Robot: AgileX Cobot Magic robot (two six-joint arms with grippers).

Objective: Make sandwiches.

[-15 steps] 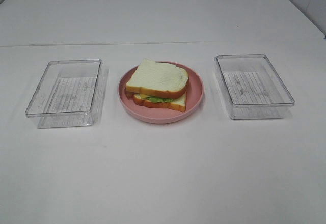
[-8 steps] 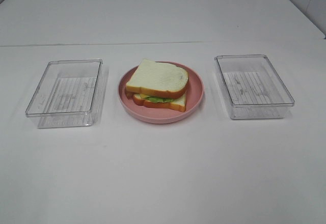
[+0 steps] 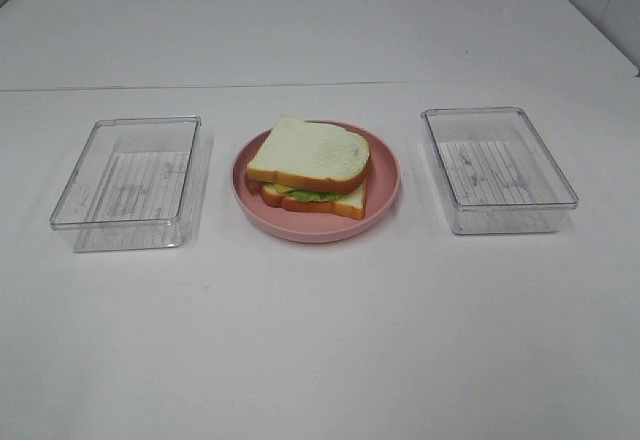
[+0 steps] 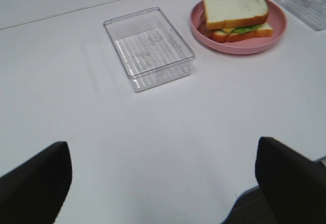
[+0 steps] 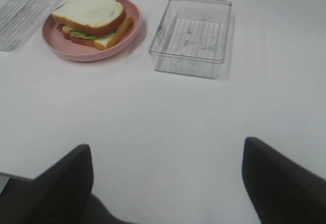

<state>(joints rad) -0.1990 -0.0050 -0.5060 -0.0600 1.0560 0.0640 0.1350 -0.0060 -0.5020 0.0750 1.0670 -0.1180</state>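
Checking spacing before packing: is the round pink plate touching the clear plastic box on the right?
Apart. The exterior high view shows bare white table between pink plate and clear box.

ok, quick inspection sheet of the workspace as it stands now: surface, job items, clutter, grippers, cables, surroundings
Surface: white table, bare in front of the plate.
Job's things: one assembled sandwich on the pink plate; top bread slice sits skewed over the bottom one, green lettuce showing at the edge.
Clutter: clear left container and clear right container flank the plate, both with nothing in them.
Grippers: left gripper open, holding nothing; right gripper open, holding nothing; both back from the items.
Cables: nothing seen.
Surroundings: second white surface behind the table.
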